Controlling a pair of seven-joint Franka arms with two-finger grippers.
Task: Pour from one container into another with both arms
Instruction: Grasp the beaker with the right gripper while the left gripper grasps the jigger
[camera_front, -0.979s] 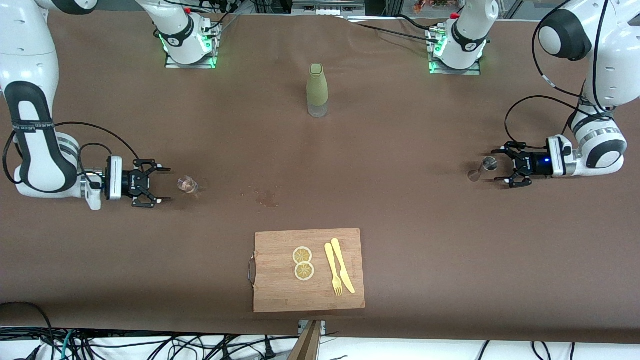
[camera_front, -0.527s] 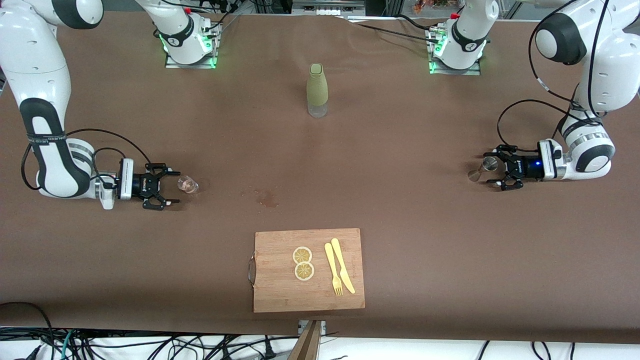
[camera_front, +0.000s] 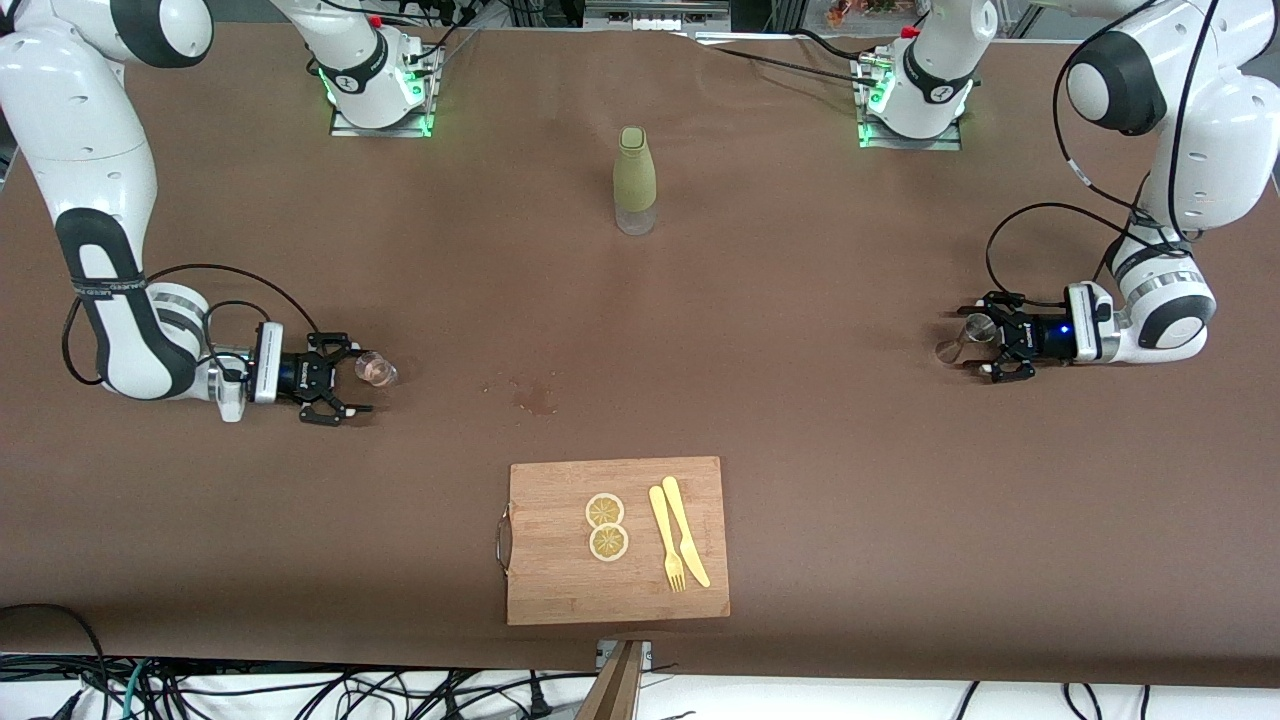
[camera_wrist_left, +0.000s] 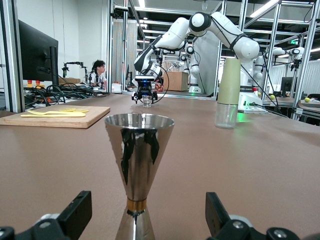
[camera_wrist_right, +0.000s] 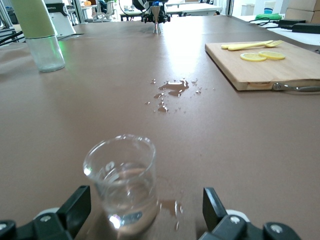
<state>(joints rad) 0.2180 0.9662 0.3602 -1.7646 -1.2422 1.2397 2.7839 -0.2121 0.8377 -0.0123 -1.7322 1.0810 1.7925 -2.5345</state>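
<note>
Standing upright on the brown tabletop, silvery jigger sits between the spread fingers of the left tool, low at tabletop level at the left arm's end. Fingers apart, one on each side of the jigger, neither touching it in the left wrist view; jigger stands in the gap with clear space on both sides, narrow waist with a gold band visible, upper cone mirror-shiny.

Right tool low at the right arm's end, fingers apart too, with the clear glass cup just at its fingertips. Right wrist view: cup upright between the two fingers, not gripped, a little liquid in the bottom, small wet patch on the tabletop beside its base.

Spill of droplets on the tabletop between the two tools, closer to the right tool. Green-sleeved bottle upright mid-table, well apart from both tools, toward the bases. Wooden cutting board nearer the front camera than either tool, carrying two lemon slices and a yellow fork and knife side by side.
</note>
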